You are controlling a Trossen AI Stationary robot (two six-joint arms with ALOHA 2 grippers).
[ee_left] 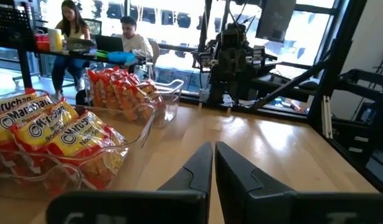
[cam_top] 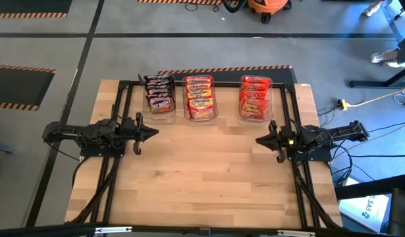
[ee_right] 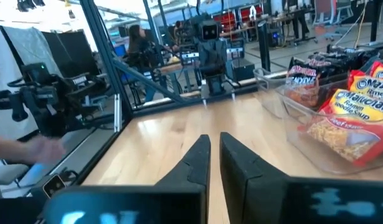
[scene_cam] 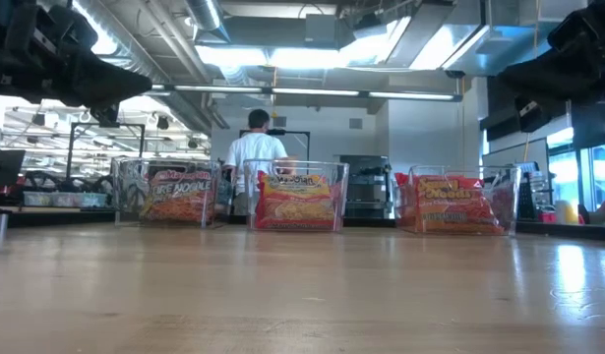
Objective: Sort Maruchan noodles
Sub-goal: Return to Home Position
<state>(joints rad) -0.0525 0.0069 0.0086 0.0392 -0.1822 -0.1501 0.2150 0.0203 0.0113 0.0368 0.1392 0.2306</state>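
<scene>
The Maruchan noodles lie in three clear tubs along the table's far edge. The dark purple packets (cam_top: 159, 94) are on the left, the orange-yellow packets (cam_top: 200, 97) in the middle and the red packets (cam_top: 255, 97) on the right. The low view shows the same row of tubs (scene_cam: 295, 197) standing on the table. My left gripper (cam_top: 156, 131) hovers near the table's left side, shut, pointing toward the middle. My right gripper (cam_top: 258, 139) mirrors it on the right, shut. Both stay nearer than the tubs and touch nothing.
Bare wooden tabletop (cam_top: 209, 178) spreads between the two grippers and toward the near edge. A black frame (cam_top: 123, 92) runs along the table's sides. A person (scene_cam: 255, 147) stands in the room beyond the far edge, and others sit at a desk (ee_left: 98, 37).
</scene>
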